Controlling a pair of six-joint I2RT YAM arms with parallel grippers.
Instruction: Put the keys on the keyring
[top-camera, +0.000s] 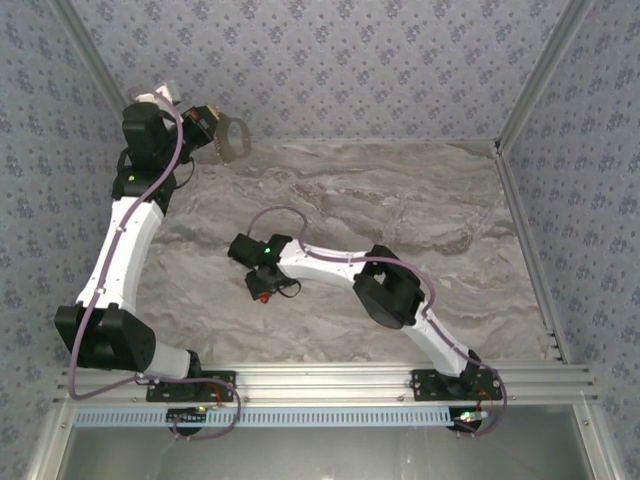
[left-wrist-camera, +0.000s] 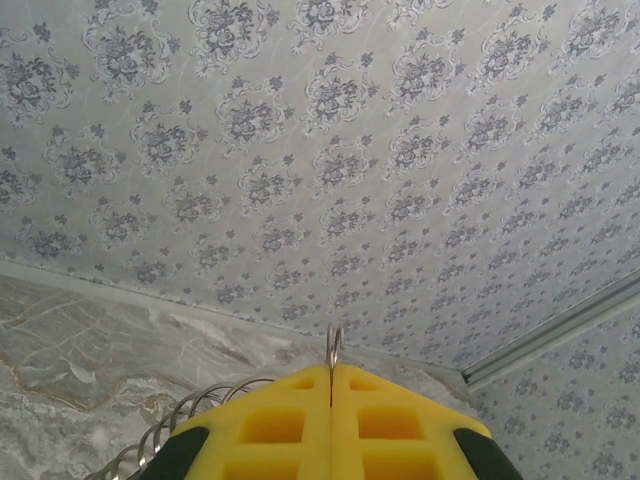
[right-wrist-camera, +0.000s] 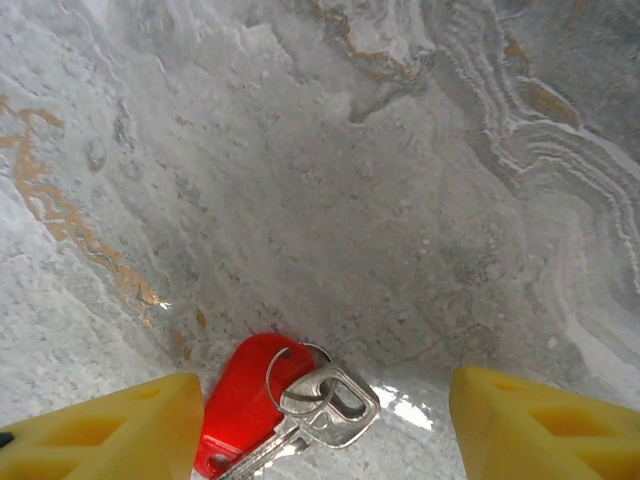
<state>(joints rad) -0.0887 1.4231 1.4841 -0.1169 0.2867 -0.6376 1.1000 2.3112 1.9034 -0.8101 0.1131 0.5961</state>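
The keys (right-wrist-camera: 330, 405), a silver key on a small split ring with a bright red tag (right-wrist-camera: 240, 395), lie flat on the marble table (right-wrist-camera: 330, 180). My right gripper (right-wrist-camera: 325, 385) is open, with one yellow finger on each side of them and neither touching. From above, the right gripper (top-camera: 262, 286) hangs low over the red keys (top-camera: 264, 298) at mid-table. My left gripper (top-camera: 210, 128) is raised at the far left near the back wall, shut on the keyring (top-camera: 234, 140). In the left wrist view a thin metal hook of the keyring (left-wrist-camera: 334, 345) sticks out between the closed left gripper (left-wrist-camera: 331, 372) fingers, and wire loops (left-wrist-camera: 175, 420) curve out at the lower left.
Patterned walls (top-camera: 330, 60) enclose the table at the back and on both sides. A metal rail (top-camera: 330, 378) runs along the near edge where both arm bases are bolted. Bare marble (top-camera: 430, 190) stretches right of and behind the right gripper.
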